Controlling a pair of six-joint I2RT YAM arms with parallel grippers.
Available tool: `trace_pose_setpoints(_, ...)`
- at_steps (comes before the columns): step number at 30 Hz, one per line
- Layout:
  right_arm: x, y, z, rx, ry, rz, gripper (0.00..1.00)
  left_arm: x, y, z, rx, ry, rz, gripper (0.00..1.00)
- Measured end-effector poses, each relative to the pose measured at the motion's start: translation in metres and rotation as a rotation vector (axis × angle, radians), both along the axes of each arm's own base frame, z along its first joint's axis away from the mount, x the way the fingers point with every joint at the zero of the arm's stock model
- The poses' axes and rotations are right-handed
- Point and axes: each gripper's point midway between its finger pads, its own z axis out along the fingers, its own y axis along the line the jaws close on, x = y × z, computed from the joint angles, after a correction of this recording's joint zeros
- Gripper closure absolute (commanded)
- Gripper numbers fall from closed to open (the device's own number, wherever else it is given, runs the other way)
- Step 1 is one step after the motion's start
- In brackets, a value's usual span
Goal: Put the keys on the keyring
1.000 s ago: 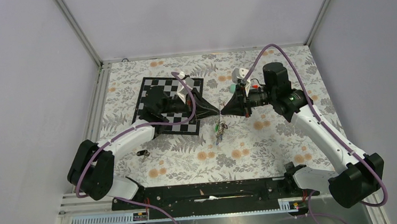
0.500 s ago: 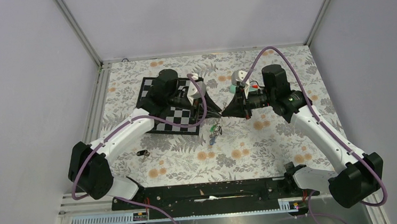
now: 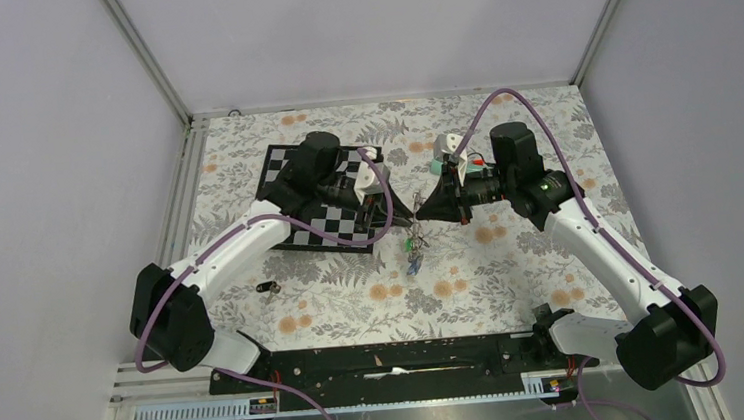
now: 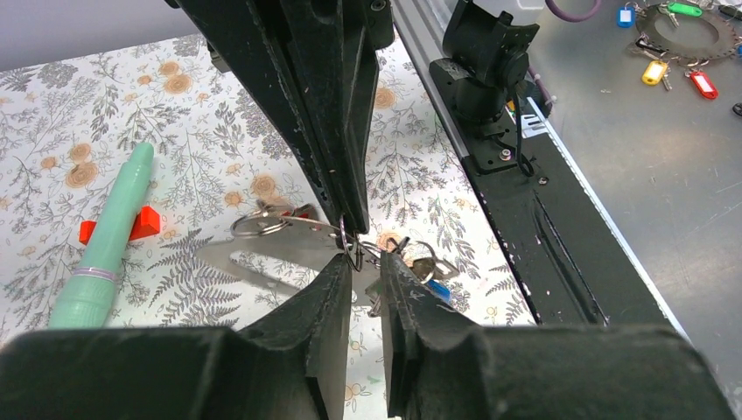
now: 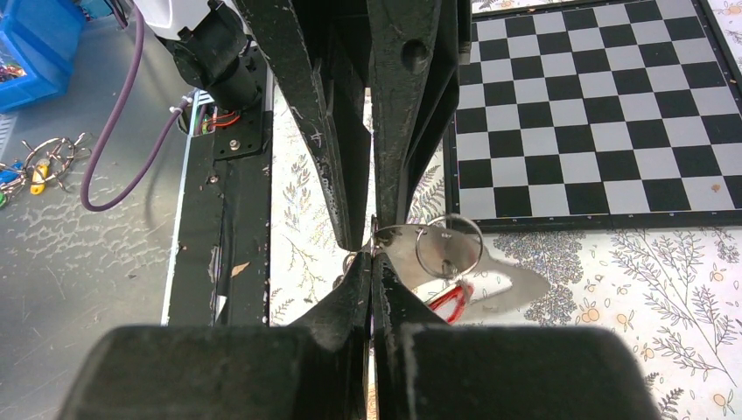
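The keyring (image 4: 289, 241), a thin grey metal loop, hangs in the air between the two grippers over the floral cloth. My right gripper (image 5: 372, 254) is shut on its edge, with the loop (image 5: 499, 271) reaching away to the right. A split ring (image 5: 448, 245) and a red tag (image 5: 451, 299) hang from the loop. My left gripper (image 4: 366, 261) faces it tip to tip, jaws a narrow gap apart, with a small ring (image 4: 353, 249) right at the tips. Keys (image 4: 426, 269) with a blue tag dangle beside that gripper. From above, the bunch of keys (image 3: 414, 259) hangs below both grippers (image 3: 412, 217).
A chessboard (image 3: 279, 167) lies under the left arm. A teal tube (image 4: 105, 245) with a red block under it rests on the cloth behind the right gripper. A small black object (image 3: 268, 287) lies near the front left. More tagged keys (image 4: 674, 52) lie on the metal bench beyond the black rail (image 4: 525, 175).
The left gripper has gone from shut to slightly parted, and the left arm's wrist has turned. The hanging keys have shifted a little. The right arm has barely moved.
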Motion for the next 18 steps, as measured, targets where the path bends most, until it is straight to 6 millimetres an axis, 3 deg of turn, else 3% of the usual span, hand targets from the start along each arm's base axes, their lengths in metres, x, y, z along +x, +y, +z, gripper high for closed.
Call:
trace_pose_setpoints(14,-0.0013,-0.0004,-0.0046,-0.004,0.011,0.001,1.0,0.0017,-0.0006,0.0024,0.004,-0.004,0.002,0.76)
trace_pose_setpoints(18,-0.0016,-0.0006,-0.0058,-0.006,0.014,0.001,1.0,0.0031,-0.0016,0.0058,0.0,-0.012,0.005,0.8)
